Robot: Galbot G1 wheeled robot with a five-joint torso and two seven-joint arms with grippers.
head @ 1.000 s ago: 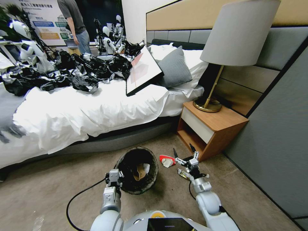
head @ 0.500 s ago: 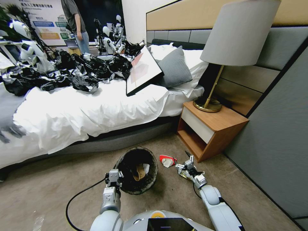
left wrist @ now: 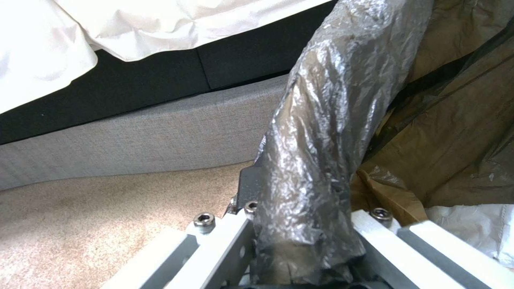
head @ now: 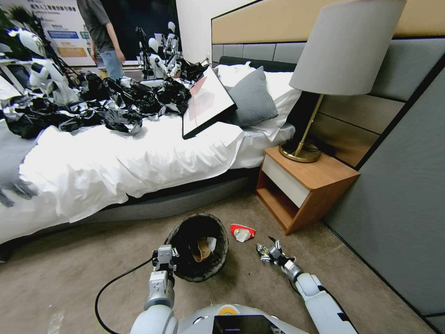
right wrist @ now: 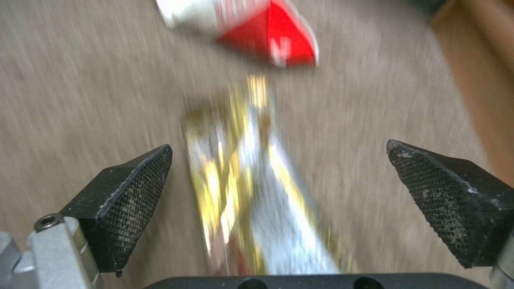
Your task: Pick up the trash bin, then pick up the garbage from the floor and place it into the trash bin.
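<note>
Right end effector [head: 272, 251] lowered, spread around gold wrapper [right wrist: 257, 192], left end effector [head: 164, 258] pinching trash bin [head: 178, 266] rim

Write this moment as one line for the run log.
left gripper: shut on trash bin rim | right gripper: open, low over gold wrapper on floor | red wrapper: on floor
</note>
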